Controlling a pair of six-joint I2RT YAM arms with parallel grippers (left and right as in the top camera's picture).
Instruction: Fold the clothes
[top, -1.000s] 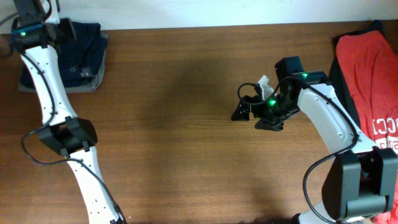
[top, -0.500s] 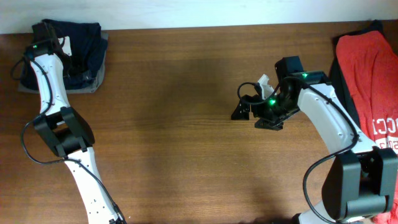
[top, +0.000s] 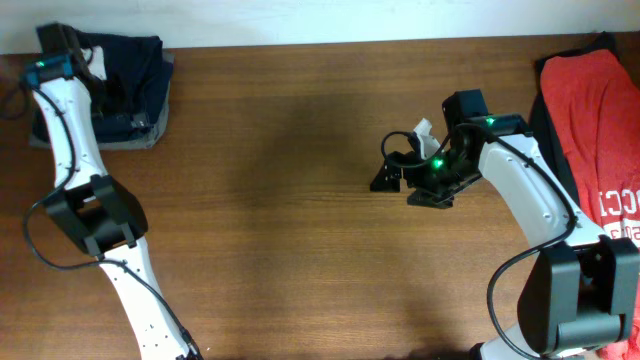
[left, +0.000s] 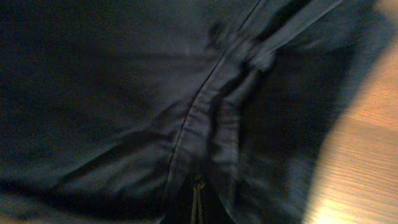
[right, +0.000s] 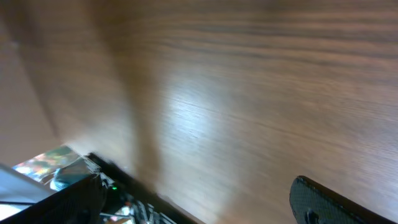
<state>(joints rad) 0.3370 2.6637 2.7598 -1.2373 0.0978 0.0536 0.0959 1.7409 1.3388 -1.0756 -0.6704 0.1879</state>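
The navy shorts (top: 130, 75) lie folded at the far left corner of the table, on top of grey-olive shorts (top: 150, 140). My left gripper (top: 62, 62) is over their middle. In the left wrist view navy cloth (left: 124, 93) with a seam fills the frame, and folds run into the dark, closed fingertips (left: 196, 200) at the bottom. My right gripper (top: 388, 165) hangs open and empty over bare wood right of centre. Both of its fingers (right: 323, 200) show in the right wrist view.
A red T-shirt with white lettering (top: 600, 130) lies at the right edge over dark cloth. The wooden table (top: 280, 220) spans the view. The table's far edge runs just behind the shorts.
My left gripper moved down-right over the shorts, then back up-left a little. The right arm has barely moved.
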